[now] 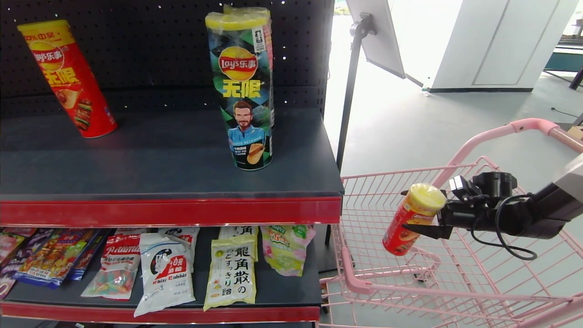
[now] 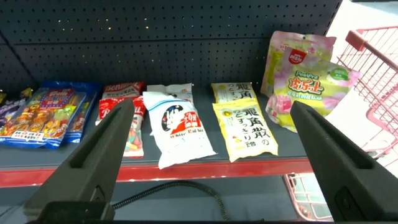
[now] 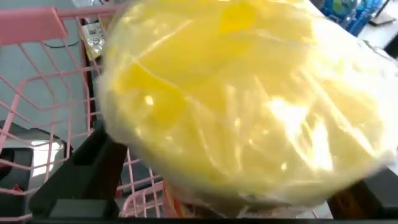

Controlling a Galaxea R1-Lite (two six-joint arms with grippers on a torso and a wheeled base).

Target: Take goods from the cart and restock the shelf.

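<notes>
The right tool (image 1: 410,209) was open around a red crisp can (image 1: 400,238) with a yellow lid, which sat tilted in the pink cart (image 1: 528,124), to the right of the shelf (image 1: 159,168) and apart from it. A second red can (image 1: 68,77) at far left and a dark can (image 1: 243,91) near the right end stood on the upper board. Restocking seemed partly done, with the can in the cart yet to be placed. The left tool (image 2: 211,155) hung wide open and empty before the lower snack bags (image 2: 180,124). The labels carried bold lettering and crisp pictures.
</notes>
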